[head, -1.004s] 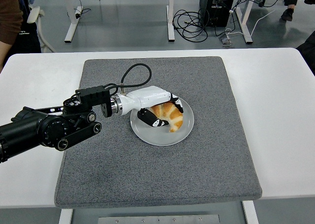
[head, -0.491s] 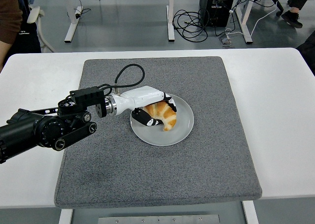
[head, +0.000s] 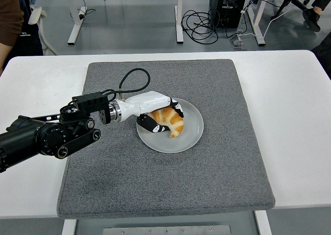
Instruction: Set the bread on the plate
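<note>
Grey mat (head: 155, 183) covered the white surface (head: 289, 116); white plate (head: 189, 137) sat near mat centre. Bread (head: 169, 119), a golden croissant, lay on the plate's left half. Left hand (head: 158, 113) w/ white shell and black fingers (head: 151, 124) was curled around the bread, gripping it from the left. Left arm came in low from the left edge.

L hand (head: 155, 113) — fingers curled, gripping
</note>
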Tool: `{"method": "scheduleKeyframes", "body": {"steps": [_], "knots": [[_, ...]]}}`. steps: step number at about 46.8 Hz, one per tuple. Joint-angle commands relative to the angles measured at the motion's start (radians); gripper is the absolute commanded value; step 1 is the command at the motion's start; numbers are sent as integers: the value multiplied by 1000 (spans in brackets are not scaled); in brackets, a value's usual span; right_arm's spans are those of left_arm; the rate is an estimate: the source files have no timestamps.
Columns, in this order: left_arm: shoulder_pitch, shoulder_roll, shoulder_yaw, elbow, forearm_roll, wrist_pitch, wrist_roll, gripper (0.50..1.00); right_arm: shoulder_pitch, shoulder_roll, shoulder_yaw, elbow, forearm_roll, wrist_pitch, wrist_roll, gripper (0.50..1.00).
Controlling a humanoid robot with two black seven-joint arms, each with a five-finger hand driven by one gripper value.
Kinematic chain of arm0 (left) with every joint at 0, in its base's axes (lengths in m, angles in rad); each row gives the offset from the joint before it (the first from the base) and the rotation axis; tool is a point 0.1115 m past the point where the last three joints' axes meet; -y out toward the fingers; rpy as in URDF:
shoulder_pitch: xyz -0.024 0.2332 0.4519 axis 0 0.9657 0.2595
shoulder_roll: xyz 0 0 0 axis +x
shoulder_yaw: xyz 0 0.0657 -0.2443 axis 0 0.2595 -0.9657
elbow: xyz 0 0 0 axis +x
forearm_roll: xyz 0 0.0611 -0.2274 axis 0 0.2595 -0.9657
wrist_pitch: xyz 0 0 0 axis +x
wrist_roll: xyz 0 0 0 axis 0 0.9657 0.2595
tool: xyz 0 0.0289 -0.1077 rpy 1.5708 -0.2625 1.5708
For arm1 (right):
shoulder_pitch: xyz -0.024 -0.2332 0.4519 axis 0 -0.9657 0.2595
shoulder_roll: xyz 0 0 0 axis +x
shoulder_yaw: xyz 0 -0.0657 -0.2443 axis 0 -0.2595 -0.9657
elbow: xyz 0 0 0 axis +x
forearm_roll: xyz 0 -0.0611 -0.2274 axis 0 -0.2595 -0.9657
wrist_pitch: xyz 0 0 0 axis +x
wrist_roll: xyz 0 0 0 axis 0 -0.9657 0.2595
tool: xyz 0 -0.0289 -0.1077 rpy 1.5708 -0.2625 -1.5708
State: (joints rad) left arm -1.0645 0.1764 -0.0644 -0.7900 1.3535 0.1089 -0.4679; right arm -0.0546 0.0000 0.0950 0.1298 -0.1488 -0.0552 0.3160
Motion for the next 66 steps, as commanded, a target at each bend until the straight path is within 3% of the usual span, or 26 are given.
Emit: {"method": "scheduleKeyframes", "body": {"steps": [1, 16, 27, 37, 66], "knots": [[0, 0, 0, 2, -27, 0, 0, 500, 1, 0, 0, 1, 0, 0, 0, 1000], [3, -3, 0, 17, -50, 0, 0, 504, 1, 0, 0, 1, 0, 0, 0, 1000], [1, -3, 0, 18, -132, 0, 0, 681, 1, 0, 0, 1, 0, 0, 0, 1000], [3, -3, 0, 18, -146, 0, 0, 740, 1, 0, 0, 1, 0, 0, 0, 1000], [12, -3, 0, 18, -152, -2, 0, 801, 1, 0, 0, 1, 0, 0, 0, 1000]]}}
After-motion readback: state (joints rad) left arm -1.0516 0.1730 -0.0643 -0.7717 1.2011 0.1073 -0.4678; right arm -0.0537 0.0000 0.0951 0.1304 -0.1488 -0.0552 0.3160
